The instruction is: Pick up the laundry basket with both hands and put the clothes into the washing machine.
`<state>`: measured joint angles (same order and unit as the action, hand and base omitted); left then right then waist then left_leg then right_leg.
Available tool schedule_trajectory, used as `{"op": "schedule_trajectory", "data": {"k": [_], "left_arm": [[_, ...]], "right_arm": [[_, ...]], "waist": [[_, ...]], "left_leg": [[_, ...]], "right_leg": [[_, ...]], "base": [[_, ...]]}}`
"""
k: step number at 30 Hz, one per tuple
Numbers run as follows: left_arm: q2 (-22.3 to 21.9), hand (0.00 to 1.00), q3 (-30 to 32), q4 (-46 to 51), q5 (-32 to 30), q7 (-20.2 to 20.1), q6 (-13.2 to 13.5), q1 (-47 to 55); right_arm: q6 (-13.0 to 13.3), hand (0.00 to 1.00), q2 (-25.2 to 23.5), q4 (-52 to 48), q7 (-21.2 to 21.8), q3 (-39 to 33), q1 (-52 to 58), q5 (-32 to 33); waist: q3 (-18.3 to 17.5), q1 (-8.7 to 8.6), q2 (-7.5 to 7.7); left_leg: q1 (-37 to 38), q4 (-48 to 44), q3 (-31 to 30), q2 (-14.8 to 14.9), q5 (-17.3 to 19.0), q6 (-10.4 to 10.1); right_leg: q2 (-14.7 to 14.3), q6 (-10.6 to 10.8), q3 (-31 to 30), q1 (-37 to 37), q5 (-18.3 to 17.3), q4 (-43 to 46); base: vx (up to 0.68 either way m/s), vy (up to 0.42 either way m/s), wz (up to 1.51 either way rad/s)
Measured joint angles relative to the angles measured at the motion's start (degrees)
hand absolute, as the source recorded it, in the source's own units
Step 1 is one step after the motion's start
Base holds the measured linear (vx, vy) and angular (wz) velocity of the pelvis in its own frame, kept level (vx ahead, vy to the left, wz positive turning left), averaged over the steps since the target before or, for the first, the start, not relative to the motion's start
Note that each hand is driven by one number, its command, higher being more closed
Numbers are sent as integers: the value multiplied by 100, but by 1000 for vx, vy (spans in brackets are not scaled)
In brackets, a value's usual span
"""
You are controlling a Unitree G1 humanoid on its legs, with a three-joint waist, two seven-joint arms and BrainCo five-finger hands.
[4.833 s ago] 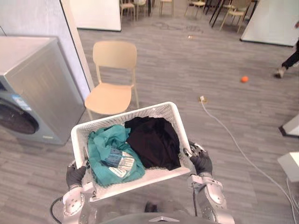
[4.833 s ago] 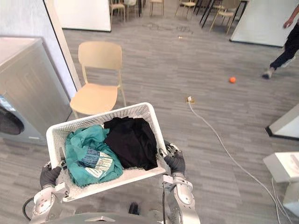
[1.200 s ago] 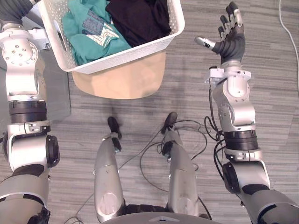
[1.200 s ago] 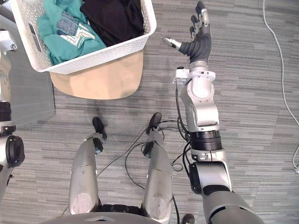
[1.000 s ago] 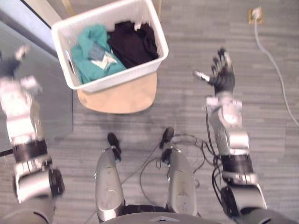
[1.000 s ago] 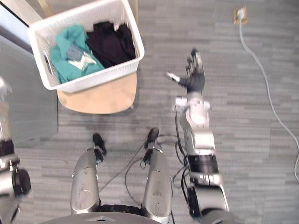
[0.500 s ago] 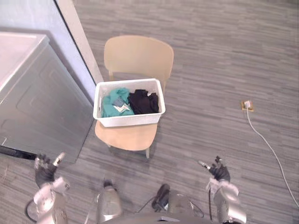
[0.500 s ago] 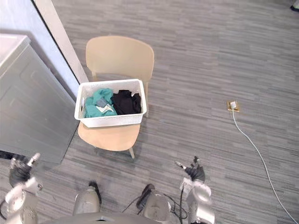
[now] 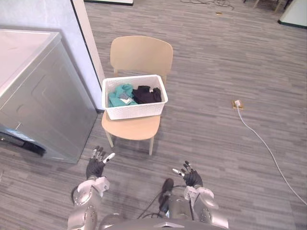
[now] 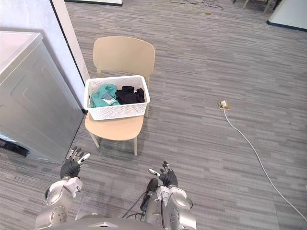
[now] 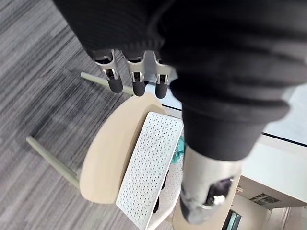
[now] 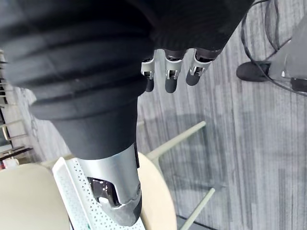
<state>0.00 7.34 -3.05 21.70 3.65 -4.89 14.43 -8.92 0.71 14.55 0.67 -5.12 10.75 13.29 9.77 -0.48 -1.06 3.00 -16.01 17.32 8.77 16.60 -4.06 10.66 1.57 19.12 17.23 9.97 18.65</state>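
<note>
A white perforated laundry basket (image 9: 135, 108) stands on the seat of a tan chair (image 9: 140, 56). Inside it lie a teal garment (image 9: 119, 95) and a black garment (image 9: 146, 94). The grey washing machine (image 9: 36, 96) stands left of the chair. My left hand (image 9: 96, 166) is low in front of the chair, fingers straight and empty, well short of the basket. My right hand (image 9: 190, 176) hangs at the lower middle, also open and empty. The left wrist view looks past straight fingers (image 11: 135, 81) at the basket (image 11: 153, 167) on the chair.
A white wall post (image 9: 88, 43) rises between the washing machine and the chair. A white cable (image 9: 266, 143) runs across the grey plank floor from a floor socket (image 9: 237, 104) at the right.
The view has swung up and back from the basket. The basket, earlier carried in both hands, now rests on the chair. Both hands have let go and sit lower, away from it.
</note>
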Motion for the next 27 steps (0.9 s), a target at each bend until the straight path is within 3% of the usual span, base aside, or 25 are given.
{"op": "schedule_trajectory", "data": {"k": [1,3,5,7,8,10,11,12,14,16,18,20,22,24,27], "left_arm": [[56,0,139,40,-64,6,72,-58],[116,0,152,44,-66,92,110,27],[8,0,68,128,-119,101,91,278],[-123,0,17,228,-234,101,77,513],[-241,0,-70,237,-281,98,32,654],[-458,0,-184,260,-281,94,27,882],[-474,0,-260,259,-276,97,20,967],[-474,0,-278,259,-275,95,20,972],[-452,0,-333,263,-278,88,24,900],[-439,0,-366,279,-282,29,24,872],[-428,0,-385,342,-282,-37,30,864],[-412,0,-420,337,-289,-50,34,774],[-391,0,-401,305,-351,-55,51,557],[-322,0,-396,108,-414,-53,50,422],[-262,0,-383,-15,-451,-53,49,464]], "right_arm": [[2,0,-20,0,0,12,15,-20],[18,0,-70,-24,4,53,78,-20],[44,0,-88,-362,-1,101,401,-17],[138,0,-62,-632,4,189,533,-18],[193,0,6,-707,3,233,513,-21],[212,0,115,-694,1,288,571,-27],[212,0,191,-698,0,279,647,-35],[212,0,226,-697,0,268,655,-55],[225,0,276,-709,-3,199,613,-236],[228,0,265,-758,-5,195,622,-243],[237,0,206,-855,-1,154,644,-244],[250,0,162,-846,3,52,591,-242],[254,0,-80,-662,2,-304,533,-237],[251,0,-259,-453,4,-440,436,-233],[248,0,-351,-374,6,-409,433,-235]], "waist": [[44,13,0],[42,104,150],[-12,163,288],[-97,368,417],[-20,415,210],[-16,412,125],[-55,399,59],[-56,397,47],[-56,356,42],[-63,339,31],[-73,343,14],[-102,325,-77],[-46,280,50],[-2,331,100],[15,304,90]], "left_leg": [[-54,163,-58,-3,-47,55],[-226,208,-407,-67,-306,102],[-533,186,-940,-249,-560,87],[-970,225,-1156,-374,-780,40],[-1209,365,-1397,-367,-926,83],[-1469,624,-1591,-371,-1197,261],[-1639,666,-1480,-300,-1219,296],[-1688,658,-1251,-232,-1218,294],[-1912,69,390,250,-1159,389],[-1894,-419,844,526,-1092,509],[-1758,-666,713,679,-1176,621],[-1734,-465,509,503,-1378,550],[-1848,-144,662,26,-1459,491],[-1904,-23,552,-304,-1448,504],[-1867,-142,302,-795,-1025,688]], "right_leg": [[29,19,-219,10,-907,1044],[-183,157,-891,-275,-1724,1930],[-454,285,-1548,-889,-2445,1639],[-582,159,-1884,-1044,-2756,869],[-699,148,-1853,-1054,-2797,632],[-613,261,-1383,-962,-2886,531],[-480,43,-931,-906,-2753,523],[-424,-180,-730,-899,-2624,510],[-151,-266,-44,-952,-2453,421],[9,-238,388,-1070,-2403,404],[150,-219,748,-1190,-2396,422],[327,-13,1097,-1329,-2302,388],[678,306,1778,-1620,-2103,70],[838,457,2073,-1838,-1943,-120],[1238,539,2081,-2078,-1779,164]], "base": [[-415,94,73],[-294,-48,84],[-202,-149,119],[-254,-164,88],[-322,-137,93],[-273,-115,138],[-202,-90,152],[-157,-46,156],[-122,16,146],[-48,112,127],[12,178,117],[55,311,116],[77,361,158],[84,377,111],[75,341,89]]}}
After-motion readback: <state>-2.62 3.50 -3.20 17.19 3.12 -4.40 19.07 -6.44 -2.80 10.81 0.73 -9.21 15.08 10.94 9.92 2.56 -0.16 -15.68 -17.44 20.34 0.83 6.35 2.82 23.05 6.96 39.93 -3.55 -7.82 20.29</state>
